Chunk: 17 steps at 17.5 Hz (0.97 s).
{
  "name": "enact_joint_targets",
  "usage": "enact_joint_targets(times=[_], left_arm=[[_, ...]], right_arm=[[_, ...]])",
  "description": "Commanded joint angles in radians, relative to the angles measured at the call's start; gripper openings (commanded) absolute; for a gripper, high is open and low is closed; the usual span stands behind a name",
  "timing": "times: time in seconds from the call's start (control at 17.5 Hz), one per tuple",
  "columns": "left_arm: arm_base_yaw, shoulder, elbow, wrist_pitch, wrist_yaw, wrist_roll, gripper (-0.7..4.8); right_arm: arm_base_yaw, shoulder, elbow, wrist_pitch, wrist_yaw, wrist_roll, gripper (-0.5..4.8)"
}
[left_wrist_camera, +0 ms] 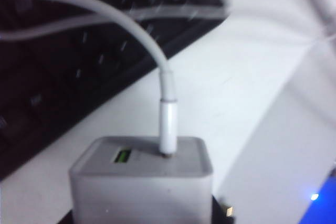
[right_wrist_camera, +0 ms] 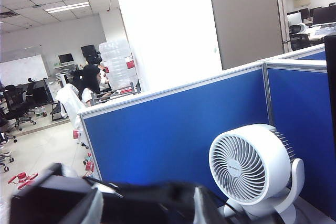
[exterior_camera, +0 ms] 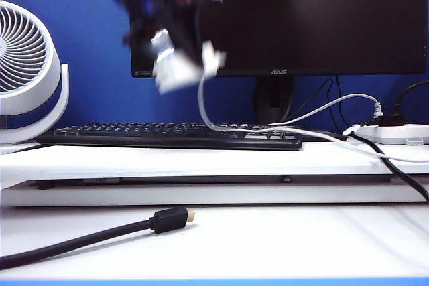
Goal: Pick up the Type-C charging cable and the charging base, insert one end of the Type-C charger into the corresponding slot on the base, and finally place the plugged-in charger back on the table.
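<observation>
High in front of the monitor, my left gripper [exterior_camera: 175, 65] is a motion blur, shut on the charging base [exterior_camera: 177, 75], a small white block. In the left wrist view the base [left_wrist_camera: 142, 182] fills the space between the black fingers [left_wrist_camera: 221, 211]. The Type-C charging cable's white plug [left_wrist_camera: 168, 127] stands in a slot on the base's end face. The thin white cord [exterior_camera: 204, 108] hangs from the base to the keyboard and trails right. My right gripper [right_wrist_camera: 147, 208] stands open, aimed over the partition, with only a dark blur between its fingers [right_wrist_camera: 89, 203].
A black keyboard [exterior_camera: 167, 135] lies on the raised white shelf board [exterior_camera: 201, 159], in front of a monitor [exterior_camera: 315, 18]. A white fan [exterior_camera: 27, 72] stands at the left and a power strip [exterior_camera: 395, 132] at the right. A black gold-tipped cable [exterior_camera: 167, 219] lies on the table [exterior_camera: 301, 239].
</observation>
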Motion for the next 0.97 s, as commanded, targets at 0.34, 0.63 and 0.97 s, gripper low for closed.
enact_joint_targets(times=[0.34, 0.63, 0.97], left_arm=[[-0.042, 0.133, 0.005, -0.031, -0.104, 0.049, -0.06], [-0.061, 0.148, 0.005, -0.024, -0.108, 0.049, 1.17], [-0.068, 0.148, 0.005, -0.011, -0.146, 0.048, 3.52]], right_arm=[[0.0, -0.004, 0.003, -0.084, 0.074, -0.069, 2.33], [0.0, -0.006, 0.003, -0.119, 0.115, -0.101, 2.33], [0.0, -0.006, 0.003, -0.127, 0.137, -0.105, 2.33]])
